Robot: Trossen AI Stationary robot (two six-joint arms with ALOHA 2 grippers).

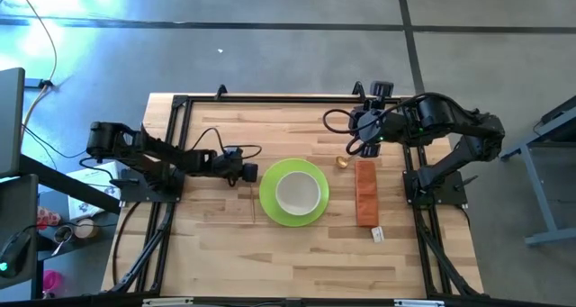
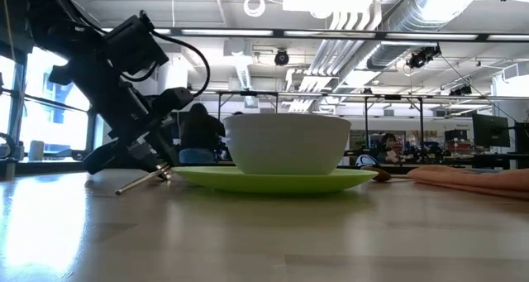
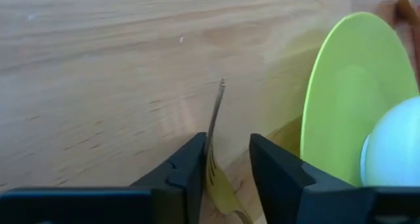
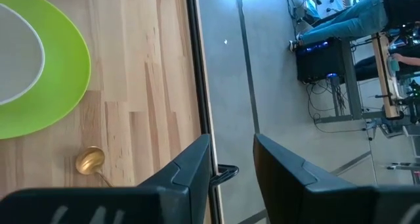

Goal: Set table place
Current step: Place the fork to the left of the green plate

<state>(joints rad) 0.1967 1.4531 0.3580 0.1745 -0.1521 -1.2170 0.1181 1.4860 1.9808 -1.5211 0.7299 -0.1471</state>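
Observation:
The lime-green plate (image 1: 270, 203) lies at the table's middle with the white bowl (image 1: 297, 192) standing in it. The thin gold fork (image 3: 216, 112) lies on the wood just left of the plate, and its head (image 3: 223, 194) lies between the fingers of my left gripper (image 3: 226, 145). That gripper is open and low over the table (image 1: 247, 173). The gold spoon (image 1: 343, 162) lies right of the plate, beside the orange-brown strip (image 1: 365, 192). My right gripper (image 1: 358, 136) is open and empty, above the table beyond the spoon. My left gripper's fingers stand on either side of the fork's head end, coming down at a tilt from the table's left side. The fork runs close along the inner face of one finger (image 3: 193, 168); I cannot tell whether it touches. The fork's handle tip (image 3: 222, 84) rests on the table.
The black rail frame (image 4: 197, 86) runs along the table's far edge, far below my right gripper. A small white tag (image 1: 377, 234) lies at the strip's near end. Bare wood (image 1: 297, 262) lies near the front edge. People show in the room behind (image 2: 198, 125).

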